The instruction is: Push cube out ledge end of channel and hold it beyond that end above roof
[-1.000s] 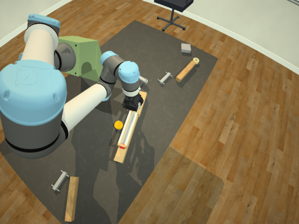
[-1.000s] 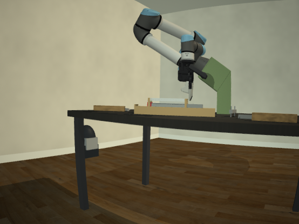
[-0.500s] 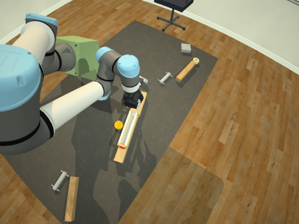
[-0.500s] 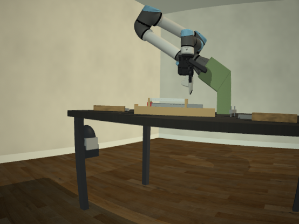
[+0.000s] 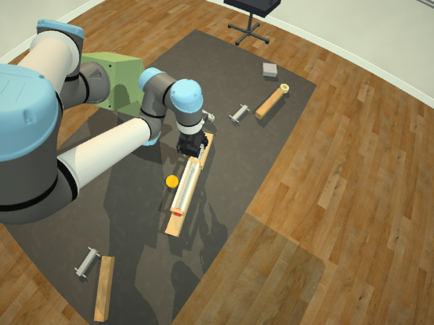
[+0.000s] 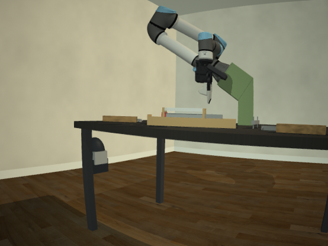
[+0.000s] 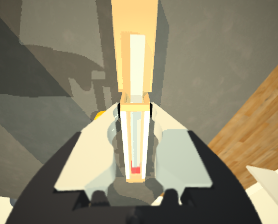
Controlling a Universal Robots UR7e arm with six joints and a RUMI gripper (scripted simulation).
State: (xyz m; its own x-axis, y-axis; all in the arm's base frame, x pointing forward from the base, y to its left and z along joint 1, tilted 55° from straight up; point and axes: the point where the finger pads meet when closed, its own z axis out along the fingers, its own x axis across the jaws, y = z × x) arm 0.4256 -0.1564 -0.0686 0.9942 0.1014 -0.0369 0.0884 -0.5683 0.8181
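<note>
The red cube (image 5: pixel 177 213) (image 6: pixel 163 114) (image 7: pixel 135 170) is at the channel's mouth on the short-ledge side, under the wooden end frame, showing slightly past it. The raised lip (image 6: pixel 149 115) stands beyond it. The channel's wooden base (image 5: pixel 172 228) (image 6: pixel 192 123) rests on the table. A grey bar (image 6: pixel 214 116) (image 7: pixel 137 60) lies inside the channel behind the cube and sticks out over the longer ledge. My gripper (image 6: pixel 209 102) (image 7: pixel 135 104) points down above the longer-ledge side, higher than the roof. Its fingers are partly apart, with nothing between them. Whether bar and cube touch is unclear.
A yellow disc (image 5: pixel 172 181) lies beside the channel. Grey spool-like pieces (image 5: pixel 240 113) (image 5: pixel 87 262), a wooden bar with a ring (image 5: pixel 270 102), a grey block (image 5: pixel 269 70) and a wooden bar (image 5: pixel 104 288) lie around the table. The green robot mount (image 6: pixel 246 98) stands behind.
</note>
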